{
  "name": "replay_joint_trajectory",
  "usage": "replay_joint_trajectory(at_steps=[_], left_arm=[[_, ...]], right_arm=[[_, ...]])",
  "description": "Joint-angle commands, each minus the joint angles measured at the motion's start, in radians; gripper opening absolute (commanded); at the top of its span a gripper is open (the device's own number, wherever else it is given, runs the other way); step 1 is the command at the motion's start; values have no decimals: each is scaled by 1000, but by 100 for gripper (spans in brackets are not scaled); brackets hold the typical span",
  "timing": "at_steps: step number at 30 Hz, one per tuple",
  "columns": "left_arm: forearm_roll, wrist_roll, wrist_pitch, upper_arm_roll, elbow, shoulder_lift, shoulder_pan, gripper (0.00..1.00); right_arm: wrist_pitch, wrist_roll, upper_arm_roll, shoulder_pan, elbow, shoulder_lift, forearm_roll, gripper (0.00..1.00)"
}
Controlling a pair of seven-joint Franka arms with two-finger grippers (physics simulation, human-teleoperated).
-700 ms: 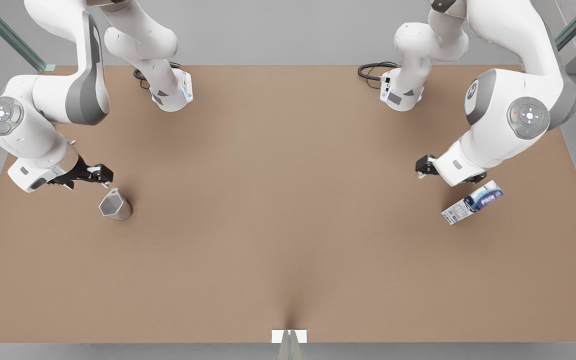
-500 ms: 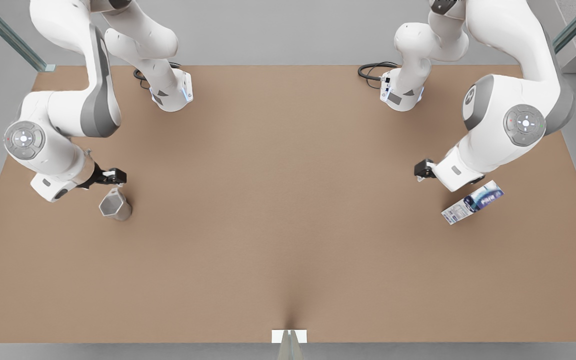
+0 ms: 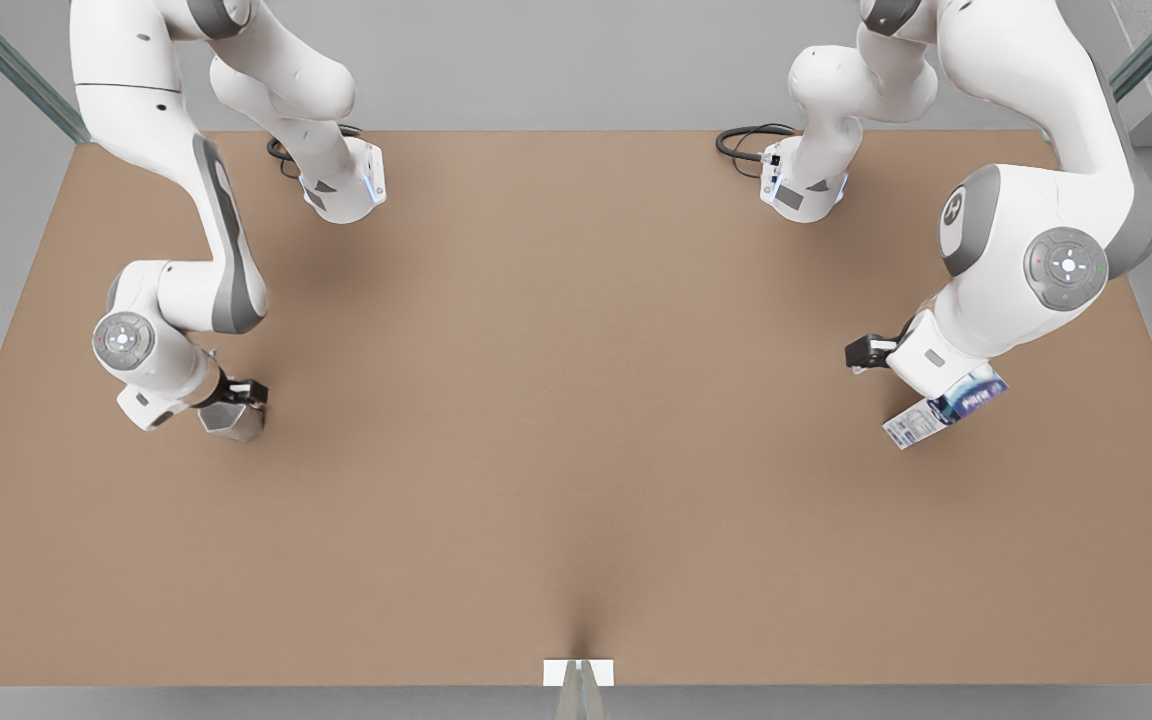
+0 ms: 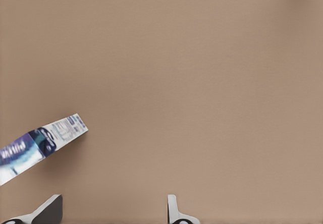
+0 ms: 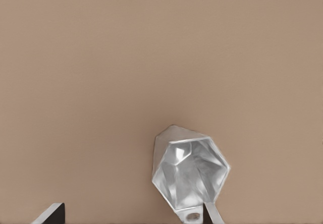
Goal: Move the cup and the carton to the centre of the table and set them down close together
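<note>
Left wrist view: finds the left pincer [image 4: 111,211] spread wide over bare table [image 4: 202,57]. Places the carton [image 4: 35,146] off to one side, apparently lying flat, just beyond one fingertip and not between the two. Judges the risk as follows: closing here would catch nothing, and lowering here could land a fingertip on the carton's edge and shove or twist it.

Right wrist view: finds the right pincer [image 5: 131,216] likewise spread wide, looking down into the cup [image 5: 191,176], which stands upright. Notes one fingertip at the cup's rim and the other well clear, so the cup sits off-centre in the gap. Judges that a lopsided close could push the light cup sideways or tip it before both fingertips bear on it.

Front view: places the cup near the front view's left with the right pincer low over it, and the carton near the front view's right, partly under the left arm's wrist. Shows what neither wrist view gives, namely both things well apart and far from the table's centre. Hides the fingertip gaps, which the wrist views supply.
</note>
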Motion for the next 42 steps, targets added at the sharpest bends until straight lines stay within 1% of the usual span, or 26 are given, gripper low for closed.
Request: replay_joint_trajectory(at_steps=[1, 7, 10, 16, 19, 32, 37, 38, 39, 40, 41, 42], left_arm=[[1, 0, -1, 0, 0, 0, 0, 100], [1, 0, -3, 0, -2, 0, 0, 100], [1, -3, -3, 0, -2, 0, 0, 100], [1, -5, -3, 0, -3, 0, 0, 100], [1, -5, -3, 0, -3, 0, -2, 100], [1, -8, -24, 0, -9, 0, -5, 100], [1, -8, -26, -1, -11, 1, -5, 100], [1, -8, -27, 0, -9, 0, -6, 100], [1, -8, -27, 0, -11, 0, -6, 100], [1, -8, -27, 0, -11, 0, -6, 100], [1, -8, -27, -1, -11, 1, -6, 100], [1, -8, -27, 0, -12, 0, -6, 100]], right_arm=[[4, 0, -1, -3, -2, 2, 0, 100], [191, -46, -6, -26, -88, 24, 2, 100], [251, -51, -9, -45, -120, 39, 2, 100], [275, -52, -9, -46, -124, 58, 2, 100], [317, -52, -20, -48, -146, 74, 2, 100], [334, -52, -24, -54, -150, 139, 2, 100], [334, -51, -23, -57, -150, 142, 2, 43], [334, -49, -23, -57, -150, 145, 2, 38], [334, -46, -23, -57, -149, 148, 2, 27], [334, -46, -24, -57, -149, 148, 2, 26], [334, -44, -24, -57, -149, 150, 3, 21], [334, -44, -24, -57, -149, 148, 3, 21]])
